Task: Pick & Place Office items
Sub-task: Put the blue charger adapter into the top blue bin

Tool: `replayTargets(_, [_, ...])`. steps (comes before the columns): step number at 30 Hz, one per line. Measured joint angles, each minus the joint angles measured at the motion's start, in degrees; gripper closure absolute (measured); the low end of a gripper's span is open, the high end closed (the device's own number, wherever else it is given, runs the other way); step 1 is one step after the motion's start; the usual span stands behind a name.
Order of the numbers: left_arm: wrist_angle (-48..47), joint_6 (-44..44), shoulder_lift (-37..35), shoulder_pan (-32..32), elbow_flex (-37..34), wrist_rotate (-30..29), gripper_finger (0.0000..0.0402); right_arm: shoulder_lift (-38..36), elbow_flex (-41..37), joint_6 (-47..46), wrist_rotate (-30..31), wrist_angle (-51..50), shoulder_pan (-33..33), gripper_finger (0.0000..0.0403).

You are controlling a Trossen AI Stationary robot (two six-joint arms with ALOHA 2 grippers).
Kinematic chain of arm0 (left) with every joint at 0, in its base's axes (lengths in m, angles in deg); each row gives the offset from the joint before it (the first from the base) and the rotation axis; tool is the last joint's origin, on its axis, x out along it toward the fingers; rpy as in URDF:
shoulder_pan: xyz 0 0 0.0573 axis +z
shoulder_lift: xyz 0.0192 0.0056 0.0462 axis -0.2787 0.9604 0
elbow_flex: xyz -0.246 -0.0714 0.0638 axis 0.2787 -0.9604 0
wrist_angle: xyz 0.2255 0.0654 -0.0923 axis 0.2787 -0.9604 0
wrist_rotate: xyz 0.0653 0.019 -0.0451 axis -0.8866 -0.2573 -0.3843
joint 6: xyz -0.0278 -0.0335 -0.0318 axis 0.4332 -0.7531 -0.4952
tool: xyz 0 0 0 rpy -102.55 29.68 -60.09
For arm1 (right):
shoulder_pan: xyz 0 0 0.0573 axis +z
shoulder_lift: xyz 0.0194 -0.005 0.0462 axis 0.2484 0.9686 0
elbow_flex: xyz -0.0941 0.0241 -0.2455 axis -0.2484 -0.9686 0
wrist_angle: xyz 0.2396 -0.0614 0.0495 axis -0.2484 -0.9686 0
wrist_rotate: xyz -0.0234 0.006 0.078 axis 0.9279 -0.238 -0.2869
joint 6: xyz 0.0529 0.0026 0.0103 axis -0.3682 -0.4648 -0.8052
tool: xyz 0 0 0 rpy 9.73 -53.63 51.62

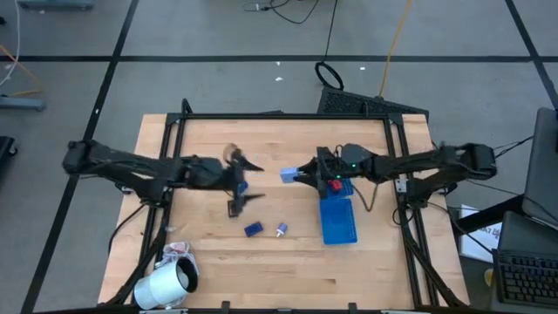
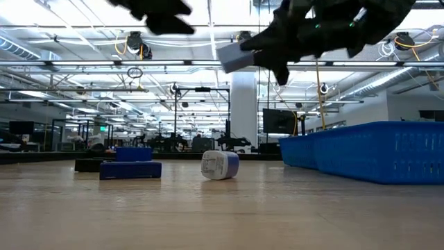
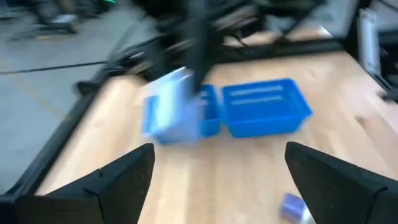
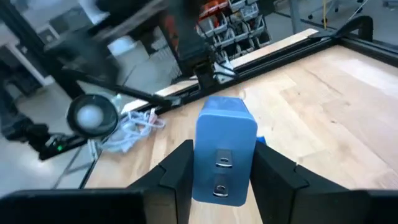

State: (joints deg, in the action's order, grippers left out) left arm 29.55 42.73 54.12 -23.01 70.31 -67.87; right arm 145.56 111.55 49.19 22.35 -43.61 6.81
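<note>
A light blue block point(image 4: 225, 155), with two metal prongs showing on its face, is clamped between the two fingers of the right tool point(image 1: 295, 176) and held up in the air, clear of the tabletop point(image 1: 288, 262). In the low view the same block point(image 2: 234, 55) hangs high above the wood, pinched at the dark fingertips. Just behind and below that tool sit two blue trays point(image 1: 337, 218), lying end to end on the wood, with something small and red point(image 1: 336, 184) in the nearer one, partly hidden by the arm. Facing the right tool across a small gap is the left tool point(image 1: 247, 180), its fingers spread wide apart and gripping nothing; through its own camera the two dark fingers point(image 3: 118, 177) stand well apart, with the lifted block blurred between them farther off. Below the left tool, resting on the tabletop, lie a dark blue block point(image 1: 253, 229) and, just beside it toward the trays, a small white and blue piece point(image 1: 282, 230) on its side. Well away from both tools, at the tabletop's corner on the left arm's side, sits a big white roll point(image 1: 166, 285) with a crumpled bit of plastic point(image 1: 177, 253) touching it.
</note>
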Motion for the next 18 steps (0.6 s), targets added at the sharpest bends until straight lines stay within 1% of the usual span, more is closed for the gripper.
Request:
replayTargets(3, [5.1, -2.84, -7.14, 1.53, -7.52, -2.25, 0.0046, -6.63, 0.0, 0.69, 1.88, -9.6, 0.35, 0.0287])
replayTargets(5, [8.29, -4.39, -11.3, 2.18, -11.91, -2.77, 0.0045, -11.27, 0.14, 0.62, 5.18, -17.3, 0.59, 0.0287])
replayTargets(7, [10.71, -4.72, -14.95, 2.42, -15.37, -2.83, 0.0042, -15.75, 1.58, -0.57, 9.84, -29.22, 0.68, 0.0287])
replayTargets(9, [12.22, -4.84, -17.75, 2.56, -18.17, -3.25, 0.0038, -18.74, 5.03, -3.05, 15.04, -42.55, 1.44, 0.0287])
replayTargets(12, [13.91, -4.93, -20.23, 2.83, -21.17, -3.26, 0.0033, -19.91, 11.23, -8.08, 22.29, -62.63, 3.57, 0.0287])
replayTargets(14, [14.97, -4.9, -20.88, 3.0, -22.07, -3.27, 0.0031, -19.36, 15.05, -12.31, 24.7, -73.13, 4.68, 0.0287])
replayTargets(16, [14.96, -4.74, -20.98, 3.25, -22.32, -3.27, 0.003, -18.72, 17.96, -16.23, 25.61, -80.6, 5.45, 0.0287])
replayTargets(18, [14.83, -4.05, -20.87, 3.39, -22.36, -3.25, 0.0031, -17.92, 19.41, -19.36, 25.65, -84.73, 5.86, 0.0287])
